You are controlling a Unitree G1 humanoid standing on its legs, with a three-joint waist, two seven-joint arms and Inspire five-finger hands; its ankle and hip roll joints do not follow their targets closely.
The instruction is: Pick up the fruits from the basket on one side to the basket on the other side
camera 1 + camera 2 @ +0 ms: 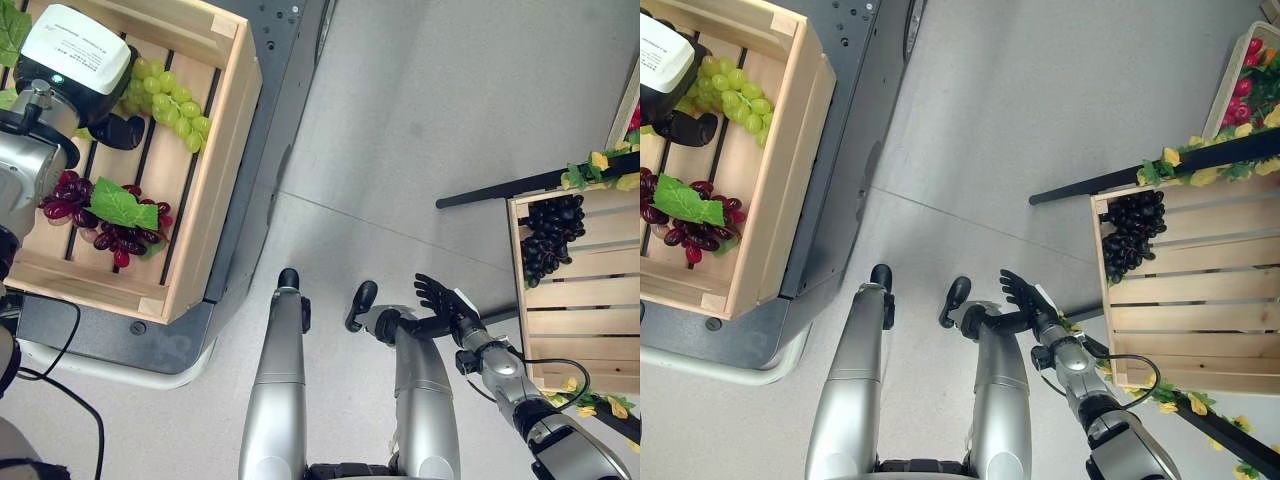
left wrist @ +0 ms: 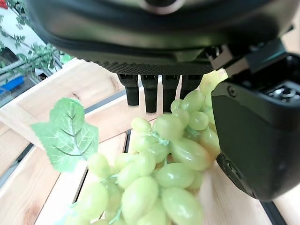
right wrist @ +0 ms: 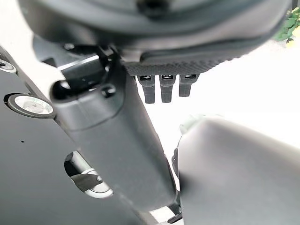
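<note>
A bunch of green grapes (image 1: 172,100) lies at the far end of the left wooden crate (image 1: 215,170). My left hand (image 1: 75,50) hovers right over that bunch, open. In the left wrist view its straight fingers (image 2: 150,91) and thumb (image 2: 253,136) stand on either side of the green grapes (image 2: 164,164) without closing on them. Red grapes (image 1: 120,235) with a green leaf rest nearer in the same crate. Black grapes (image 1: 552,235) lie in the right wooden crate (image 1: 590,320). My right hand (image 1: 440,298) hangs open and holding nothing over the floor, left of the right crate.
The left crate stands on a dark platform (image 1: 270,120). A black bar (image 1: 520,185) wrapped with leafy garland runs along the right crate's far edge. Another crate with red fruit (image 1: 1245,80) stands at the far right. Grey floor (image 1: 420,130) separates the two sides.
</note>
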